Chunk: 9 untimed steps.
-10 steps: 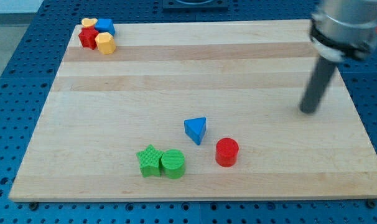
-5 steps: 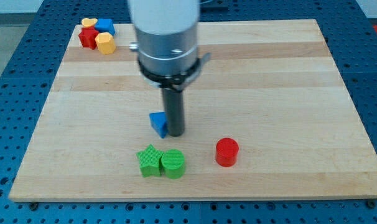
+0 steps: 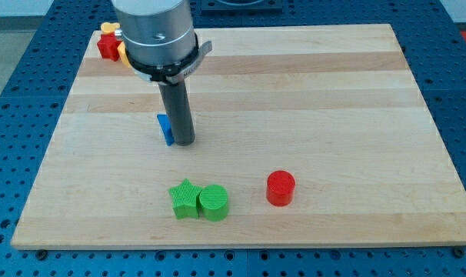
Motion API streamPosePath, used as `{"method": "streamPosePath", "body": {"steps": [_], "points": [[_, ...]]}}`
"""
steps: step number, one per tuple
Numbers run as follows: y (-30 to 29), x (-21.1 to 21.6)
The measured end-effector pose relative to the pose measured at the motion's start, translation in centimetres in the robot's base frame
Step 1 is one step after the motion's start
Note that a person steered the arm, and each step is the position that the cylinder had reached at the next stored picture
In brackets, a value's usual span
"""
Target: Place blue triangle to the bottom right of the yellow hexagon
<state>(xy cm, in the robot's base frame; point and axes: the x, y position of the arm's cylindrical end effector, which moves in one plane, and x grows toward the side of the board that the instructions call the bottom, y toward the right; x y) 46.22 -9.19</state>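
Blue triangle [image 3: 164, 129] is sitting a bit toward 10 o'clock from the middle of the table [image 3: 333, 100], and I can only see a sliver of it because the rod is standing right in front of it. My tip [image 3: 184, 142] is pressed up against its 3 o'clock side, touching as far as I can tell from here. No fingers on this rig, just the plain dark rod, so there's nothing that could be open, closed or holding anything.

Going outward from there: the yellow hexagon [image 3: 120, 51] is way up at 11 o'clock near the table's far corner, and the big grey arm housing covers most of it, so only a thin yellow edge peeks out. The shape can't really be made out at the moment. Right next to it at 9 o'clock is a red block [image 3: 106, 47], shape unclear, with a yellow block [image 3: 108, 28] touching it just above, also partly cut off. The triangle is well apart from that cluster, down toward 5 o'clock from it.

Down near the table's 6 o'clock edge, a green star [image 3: 185, 198] and a green cylinder [image 3: 214, 202] sit touching side by side. A red cylinder [image 3: 280, 188] stands alone at their 3 o'clock.
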Motion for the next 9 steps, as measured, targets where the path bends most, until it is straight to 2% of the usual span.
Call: {"method": "streamPosePath", "body": {"steps": [1, 2, 3, 5, 6, 7, 9], "points": [[0.0, 0.7], [-0.6, 3.8], [-2.2, 2.7], [-2.0, -5.5], [-1.6, -6.7], [-1.7, -4.3], [-2.3, -4.0]]}}
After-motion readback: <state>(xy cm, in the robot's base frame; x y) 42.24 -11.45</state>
